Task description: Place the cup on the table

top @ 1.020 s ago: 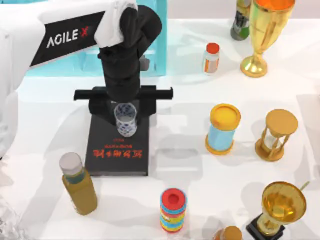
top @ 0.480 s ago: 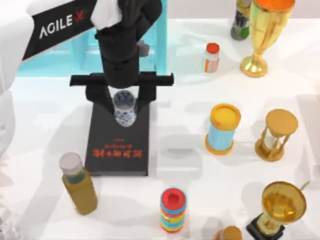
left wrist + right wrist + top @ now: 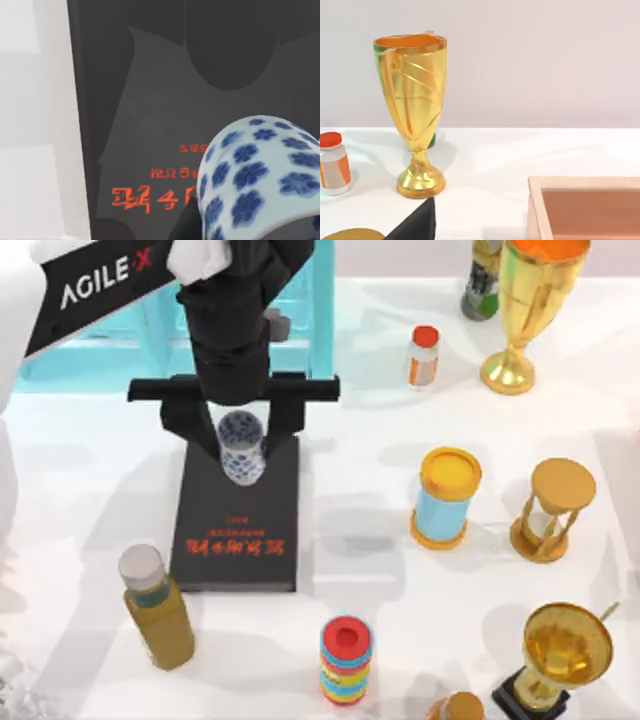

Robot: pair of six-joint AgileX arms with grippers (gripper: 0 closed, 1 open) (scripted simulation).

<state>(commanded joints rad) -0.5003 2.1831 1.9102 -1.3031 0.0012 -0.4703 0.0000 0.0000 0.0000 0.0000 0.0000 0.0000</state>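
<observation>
1. An amber bottle (image 3: 158, 612) with a grey cap is standing near the table's (image 3: 90, 490) left front.
2. The left gripper (image 3: 238, 445) is clamping the blue-flowered cup (image 3: 241, 447) between its fingers, holding it in the air above the far end of the black book (image 3: 238, 515) with red lettering; the left wrist view is showing the cup (image 3: 260, 175) over the book's (image 3: 150, 100) cover.
3. A stack of coloured rings (image 3: 346, 660) is sitting at the front centre.
4. A yellow-lidded light-blue canister (image 3: 445, 497) is standing right of the book, with an hourglass (image 3: 555, 508) beside it.
5. A tall gold trophy (image 3: 528, 310) is standing at the far right; the right wrist view is showing it (image 3: 415, 110) too. I cannot tell the right gripper's state.
</observation>
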